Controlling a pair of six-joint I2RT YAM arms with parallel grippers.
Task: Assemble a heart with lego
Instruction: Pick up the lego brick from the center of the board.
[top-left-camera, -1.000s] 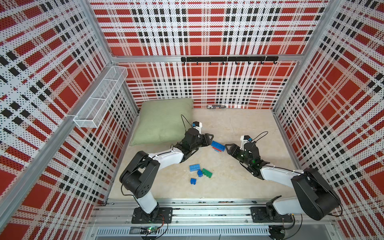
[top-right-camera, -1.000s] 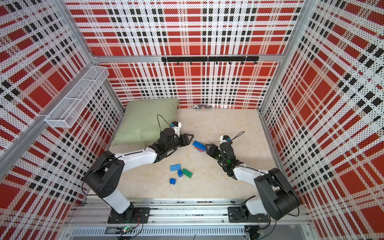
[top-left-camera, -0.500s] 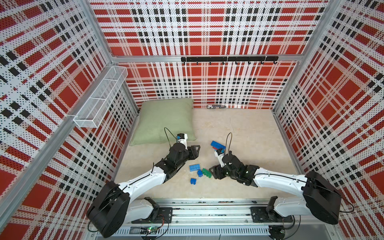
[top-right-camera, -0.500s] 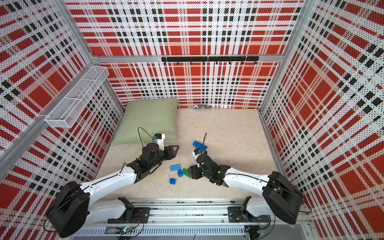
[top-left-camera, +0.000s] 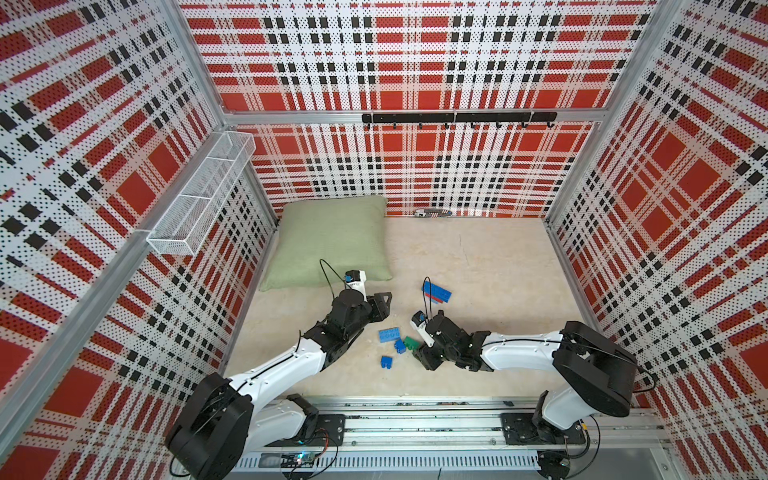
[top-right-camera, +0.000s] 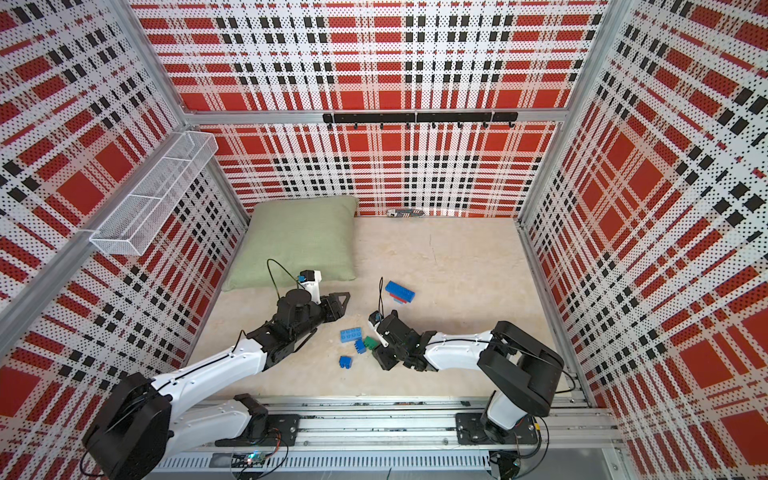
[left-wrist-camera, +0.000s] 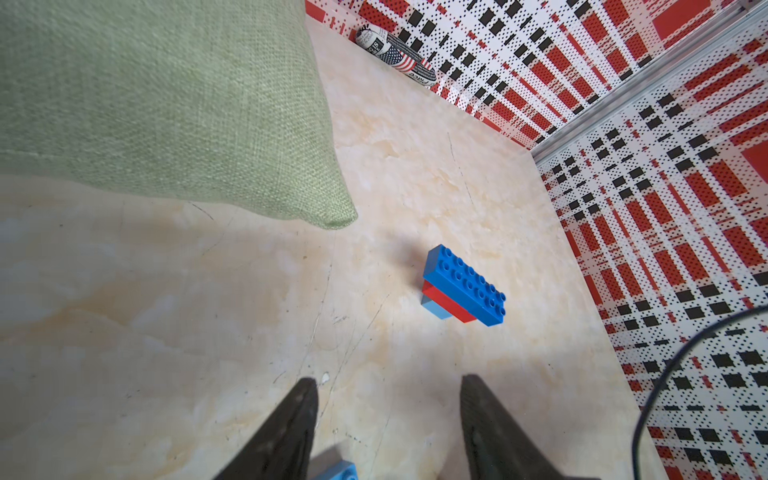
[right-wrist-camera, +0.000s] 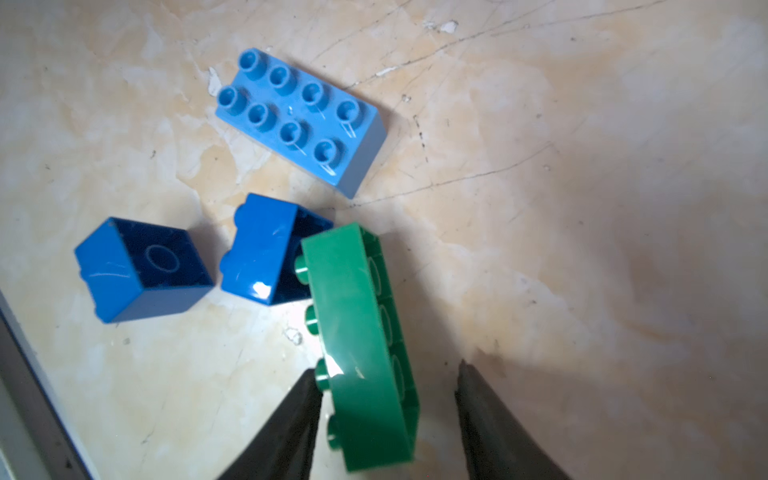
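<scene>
Plaid perforated walls boxed in a pale marbled surface (top-left-camera: 478, 266). Nearest the rail lay the loose lego: two small dark blue bricks (right-wrist-camera: 143, 268) tipped over with their hollow undersides showing, a light blue brick (right-wrist-camera: 299, 118) studs-up just beyond them, and a green brick (right-wrist-camera: 361, 345) on its long edge, its studs against the nearer-lying blue one. The right pincer (right-wrist-camera: 386, 370) straddled that green brick with its jaws spread. One finger (right-wrist-camera: 305, 399) met the studs and the other stood clear, so nothing was pinched yet; the approach along the brick's length probably suited a grip across its thin body.

Left of the cluster and slightly farther, the left pincer (left-wrist-camera: 387, 378) hung spread and empty above the bare surface, aimed at the stack, likely waiting to steady it.

Farther right sat the heart (top-left-camera: 436, 293), only begun: a long blue brick over a shorter red one and a shorter light blue one, well apart from the loose pieces. Whether it stood or lay sideways was unclear.

Beyond, a green pillow (top-left-camera: 332, 245) filled the far left corner, out of the way.
</scene>
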